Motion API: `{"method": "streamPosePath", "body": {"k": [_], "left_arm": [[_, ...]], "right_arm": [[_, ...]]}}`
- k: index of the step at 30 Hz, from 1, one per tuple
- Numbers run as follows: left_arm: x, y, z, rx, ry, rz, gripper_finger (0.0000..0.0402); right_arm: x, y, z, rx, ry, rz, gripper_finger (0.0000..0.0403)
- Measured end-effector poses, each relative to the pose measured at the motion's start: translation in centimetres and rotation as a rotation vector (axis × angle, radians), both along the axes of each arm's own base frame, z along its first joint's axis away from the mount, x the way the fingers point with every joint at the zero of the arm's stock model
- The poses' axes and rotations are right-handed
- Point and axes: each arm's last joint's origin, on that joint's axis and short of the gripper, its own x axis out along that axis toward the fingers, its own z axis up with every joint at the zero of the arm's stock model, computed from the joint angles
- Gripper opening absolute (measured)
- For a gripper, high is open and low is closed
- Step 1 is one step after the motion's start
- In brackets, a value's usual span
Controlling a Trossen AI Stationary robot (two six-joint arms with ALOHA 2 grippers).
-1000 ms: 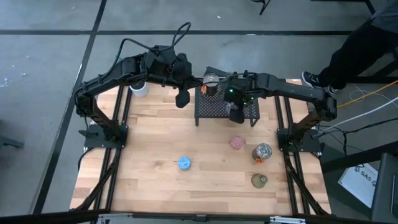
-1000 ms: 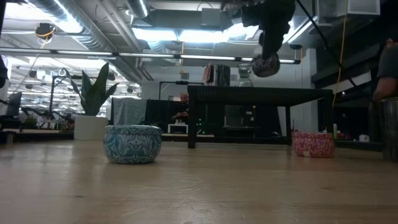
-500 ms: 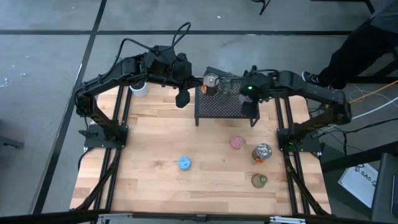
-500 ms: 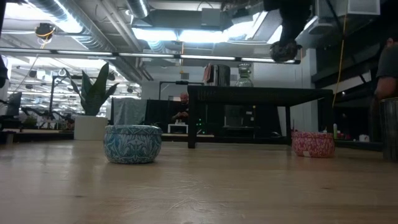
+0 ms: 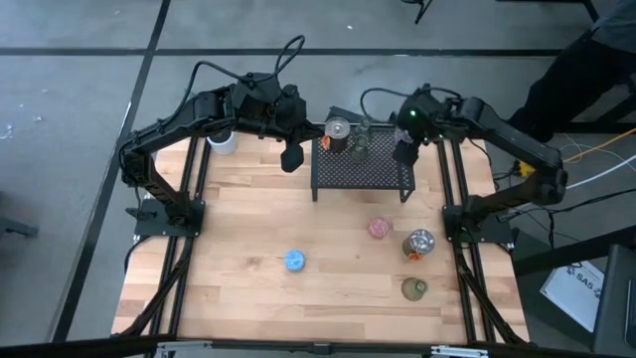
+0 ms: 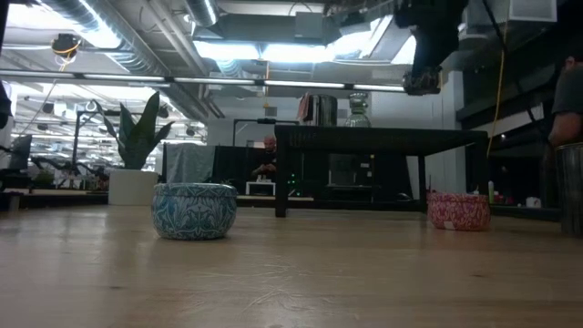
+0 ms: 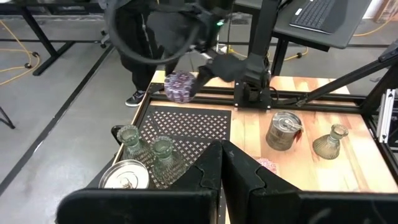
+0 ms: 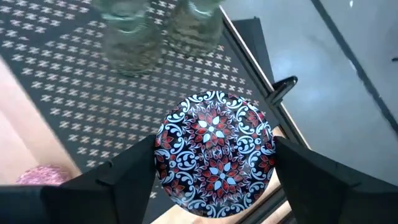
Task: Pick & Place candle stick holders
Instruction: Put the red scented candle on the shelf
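The right end effector (image 5: 403, 151) hangs above the right far corner of the black mesh rack (image 5: 363, 171), its fingers spread wide around a purple-speckled candle stick holder (image 8: 214, 152), which it holds off the rack. The left end effector (image 5: 292, 157) waits, closed and empty, just left of the rack. On the desk (image 5: 238, 229) lie a blue holder (image 5: 295, 261) and a pink holder (image 5: 379, 228).
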Motion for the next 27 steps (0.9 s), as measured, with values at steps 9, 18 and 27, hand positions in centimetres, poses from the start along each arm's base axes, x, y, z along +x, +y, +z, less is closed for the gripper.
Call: {"method": "streamPosePath", "body": {"k": [9,18,27], "left_arm": [[0.0,0.0,0.0,0.001,-0.004,0.000,0.0002],[0.0,0.0,0.0,0.001,-0.004,0.000,0.0002],[0.0,0.0,0.0,0.001,-0.004,0.000,0.0002]], "right_arm": [[-0.8,-4.5,-0.9,0.054,-0.133,-0.058,0.0300],[-1.8,-6.7,-3.5,0.080,-0.141,-0.115,0.0300],[-1.6,-7.4,-6.0,0.098,-0.157,-0.132,0.0300]]}}
